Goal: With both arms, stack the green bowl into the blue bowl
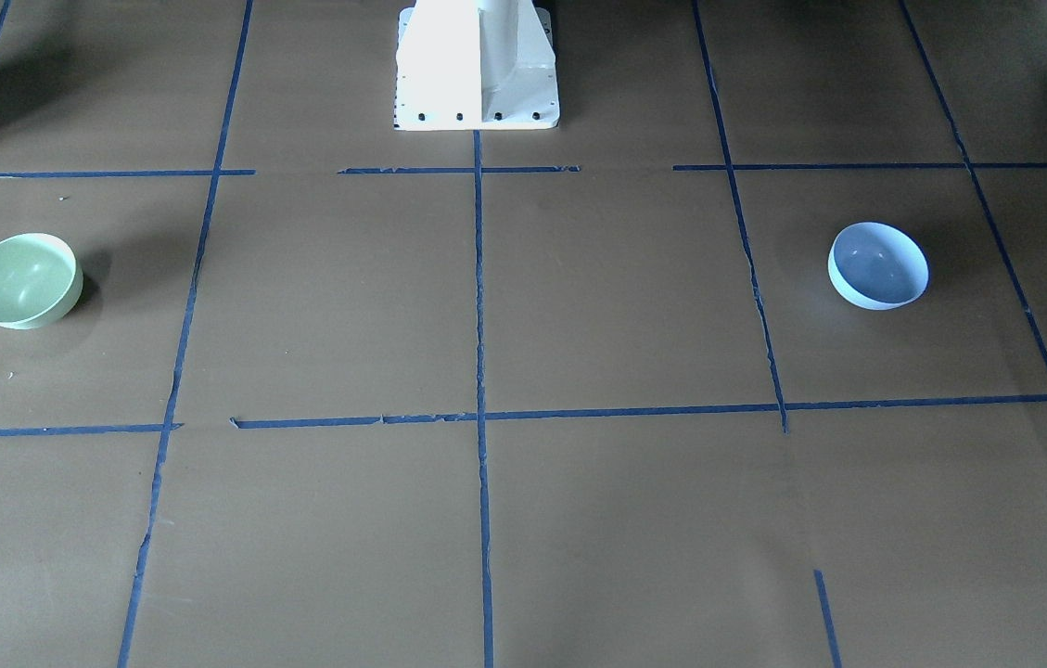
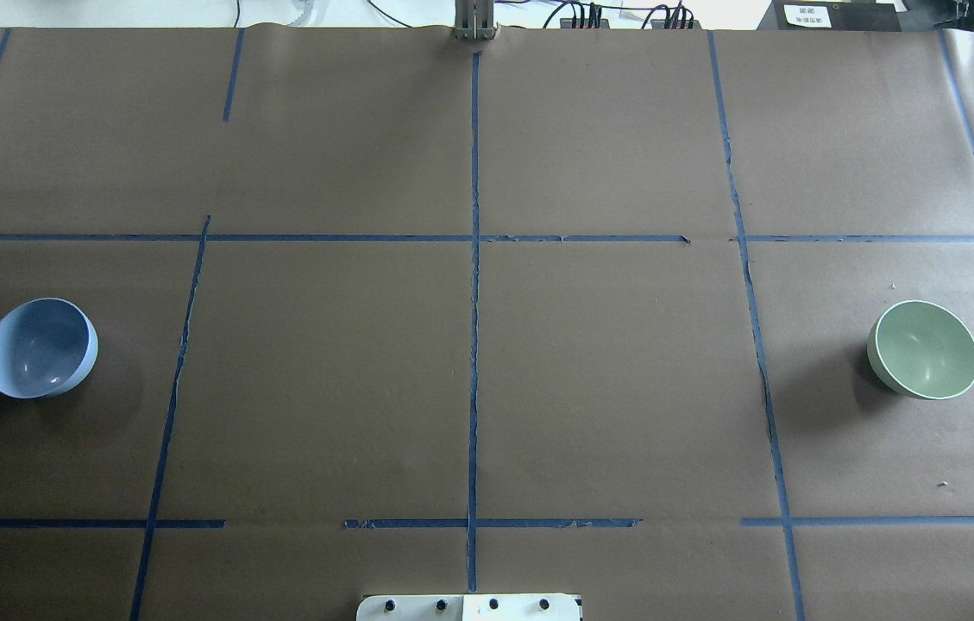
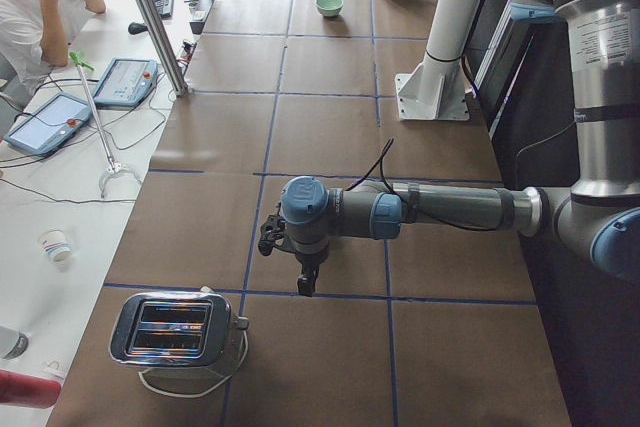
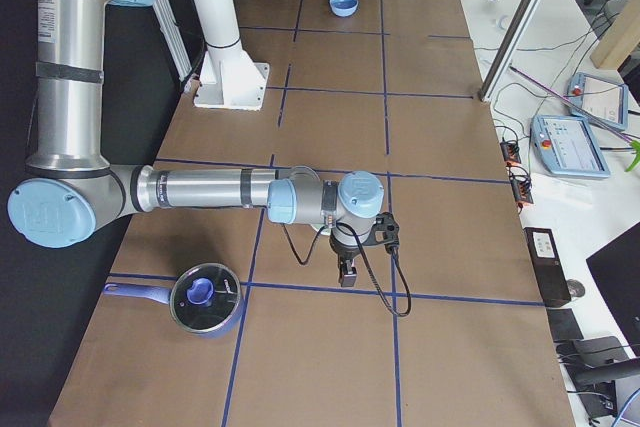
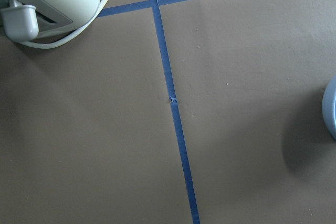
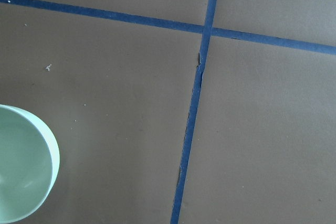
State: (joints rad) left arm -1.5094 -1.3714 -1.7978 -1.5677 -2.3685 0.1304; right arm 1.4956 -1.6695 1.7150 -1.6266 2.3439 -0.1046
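Note:
The green bowl [image 2: 924,348] stands upright at the table's right end in the overhead view. It shows at the left in the front view [image 1: 23,279] and at the lower left edge of the right wrist view [image 6: 21,171]. The blue bowl [image 2: 40,348] stands upright at the table's left end, far from the green one. A sliver of its rim shows in the left wrist view [image 5: 331,114]. My left gripper [image 3: 308,283] and right gripper [image 4: 346,273] hang above the table near each bowl. They show only in the side views, so I cannot tell whether they are open.
A chrome toaster [image 3: 175,329] with its cord stands beyond the blue bowl at the left end. A lidded blue pot [image 4: 205,297] stands beyond the green bowl at the right end. The white pedestal [image 1: 477,65] is at the table's robot side. An operator sits by the far side.

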